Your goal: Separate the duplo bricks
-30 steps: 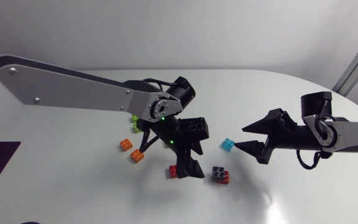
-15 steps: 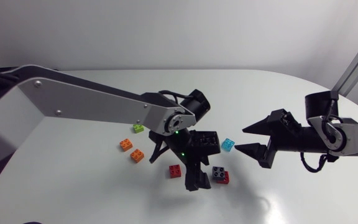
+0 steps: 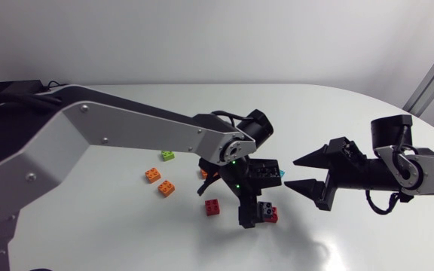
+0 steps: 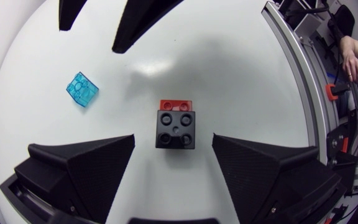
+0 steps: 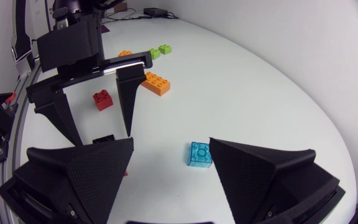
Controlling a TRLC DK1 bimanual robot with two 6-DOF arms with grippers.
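A black brick (image 4: pixel 175 129) sits stacked on a red brick (image 4: pixel 176 105) on the white table. My left gripper (image 4: pixel 174 142) hangs over this stack, open, one finger on each side and neither touching it. In the head view the stack (image 3: pixel 267 212) lies under the left gripper (image 3: pixel 257 197). A clear cyan brick (image 5: pixel 199 153) lies loose just ahead of my right gripper (image 5: pixel 171 146), which is open and empty. In the head view, the right gripper (image 3: pixel 306 174) points at the left one from the right.
Loose on the table (image 3: pixel 111 226) left of the stack lie a red brick (image 3: pixel 212 207), three orange bricks (image 3: pixel 166 188) (image 3: pixel 152 175) and two green bricks (image 3: pixel 169 156). The left arm's long silver link (image 3: pixel 126 132) spans the table's left half.
My left arm has swung right, from above the single red brick to over the black-and-red stack, and its fingers have drawn in a little. The right gripper has barely shifted.
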